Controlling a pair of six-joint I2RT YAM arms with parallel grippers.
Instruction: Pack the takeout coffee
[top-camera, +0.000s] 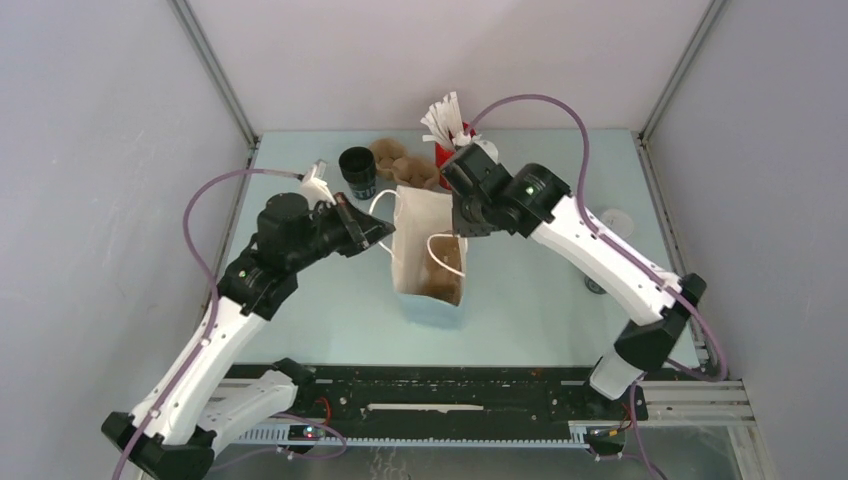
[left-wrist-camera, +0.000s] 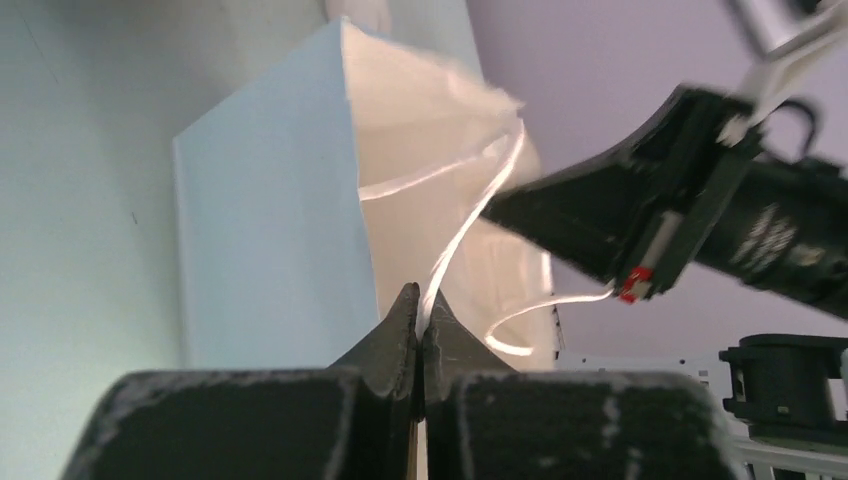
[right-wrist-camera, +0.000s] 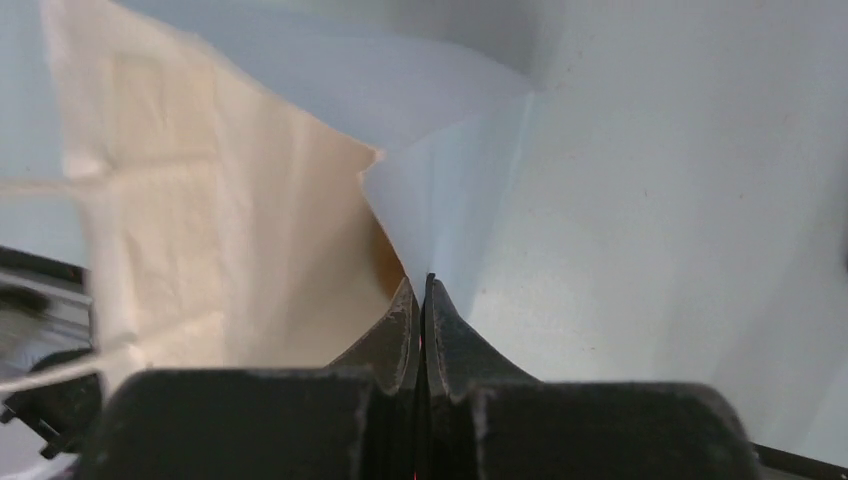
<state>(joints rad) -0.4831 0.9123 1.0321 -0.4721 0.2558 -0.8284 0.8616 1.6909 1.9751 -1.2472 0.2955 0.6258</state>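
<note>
Pale blue-green tabletop (top-camera: 540, 300), boxed in by plain white walls, is being viewed from above, and all the action is being staged at its middle. An open white paper bag with a brown inside (top-camera: 420, 215) is being gripped there from both sides.

On the left, the left gripper (left-wrist-camera: 424, 300) is being shown clamped tight, with the bag's thin white cord handle (left-wrist-camera: 470, 215) pinched between its black fingertips (the cord is seen running straight into the seam between them). On the right, the right gripper (right-wrist-camera: 420, 290) is being pressed closed on the bag's top rim, and the paper edge is trapped between its fingers.

Behind the bag, a lidless black paper cup (top-camera: 357, 170) is being shown upright. A brown moulded cardboard cup carrier (top-camera: 405, 165) sits just beside it. A red holder stuffed with white sticks (top-camera: 442, 152) is partly hidden by the right wrist. A flat round white lid (top-camera: 617, 217) is lying well apart, out to the right.

As for the takeout coffee cup, it is the black paper cup standing behind the bag.
</note>
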